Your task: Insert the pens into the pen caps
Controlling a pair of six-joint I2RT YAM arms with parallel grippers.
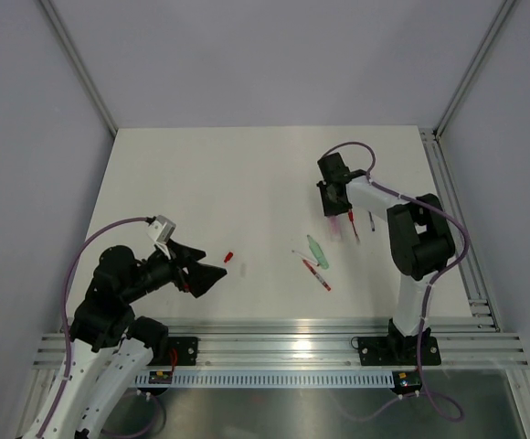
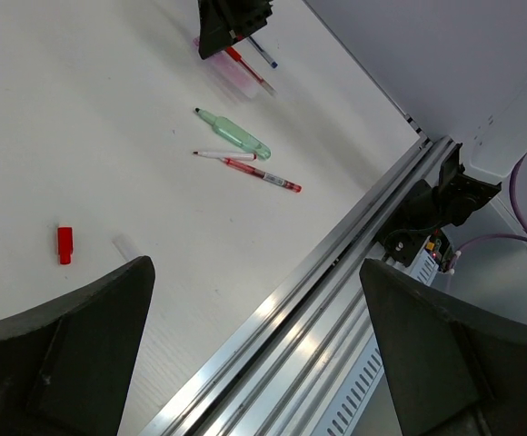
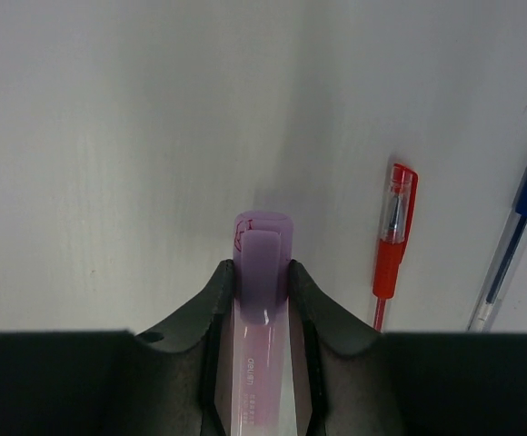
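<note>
My right gripper (image 1: 336,208) (image 3: 262,270) is shut on a pale pink pen (image 3: 263,250) whose capped, clipped end sticks out past the fingertips, low over the table. A capped red pen (image 3: 392,243) and a blue pen (image 3: 521,218) lie just right of it. A thick pale green pen (image 1: 317,251) (image 2: 236,134), a thin pink-tipped pen (image 2: 223,155) and another red pen (image 1: 318,274) (image 2: 263,174) lie mid-table. A red cap (image 1: 228,257) (image 2: 64,245) and a small clear cap (image 2: 126,246) lie near my left gripper (image 1: 206,276) (image 2: 254,291), which is open and empty above the table's front edge.
The aluminium rail (image 1: 283,340) (image 2: 336,300) runs along the near table edge, with the right arm's base (image 2: 436,213) bolted on it. Grey walls and corner posts (image 1: 78,64) bound the white table (image 1: 210,174) at the back and sides.
</note>
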